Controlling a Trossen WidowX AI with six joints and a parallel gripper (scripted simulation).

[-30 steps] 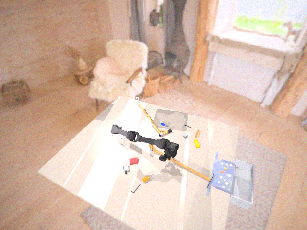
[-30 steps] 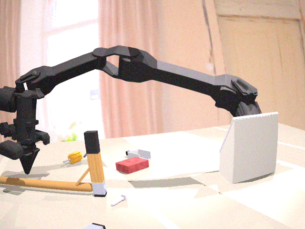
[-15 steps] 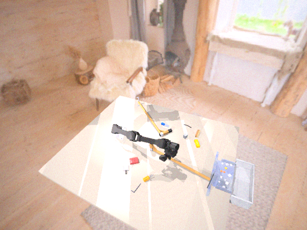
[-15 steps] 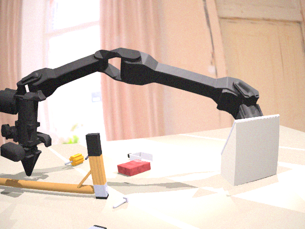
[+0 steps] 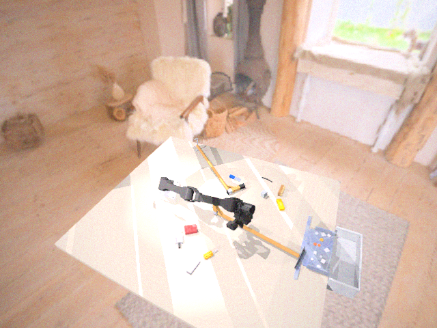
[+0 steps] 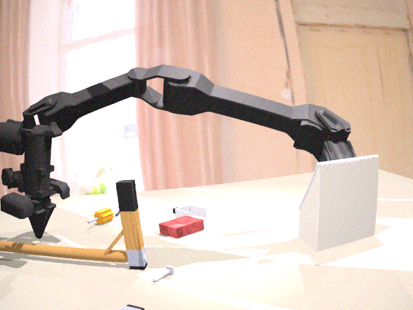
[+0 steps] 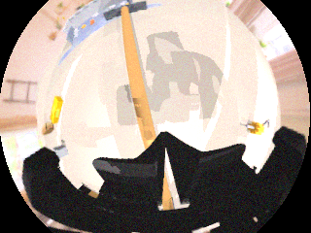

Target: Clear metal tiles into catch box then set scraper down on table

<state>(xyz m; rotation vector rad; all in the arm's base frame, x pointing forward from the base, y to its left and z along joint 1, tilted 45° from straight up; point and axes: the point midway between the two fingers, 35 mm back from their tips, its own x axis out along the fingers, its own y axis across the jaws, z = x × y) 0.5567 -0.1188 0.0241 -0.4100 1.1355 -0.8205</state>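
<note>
The long scraper (image 5: pixel 272 241) (image 6: pixel 66 252) (image 7: pixel 133 63) lies on the table, its wooden shaft running toward the steel plate (image 5: pixel 308 257). Its dark blade is at the plate's near edge, and its upright handle (image 6: pixel 131 230) stands at the other end. Several white and orange metal tiles (image 5: pixel 327 249) are spread over the plate. The catch box (image 5: pixel 360 261) adjoins the plate's far end; no tiles can be made out in it. My gripper (image 6: pixel 39 234) (image 7: pixel 163 134) is shut and empty, pointing down, its tips a little above the shaft.
A second long tool (image 5: pixel 212 165) with an angled handle lies behind the arm. A red block (image 5: pixel 190 229) (image 6: pixel 181 227), a yellow screwdriver (image 5: pixel 208 255) (image 6: pixel 104 216) (image 7: pixel 255 127) and a hex key (image 5: pixel 193 268) lie on one side; a yellow block (image 5: pixel 280 204) (image 7: pixel 56 110) and blue marker (image 5: pixel 233 177) on the other.
</note>
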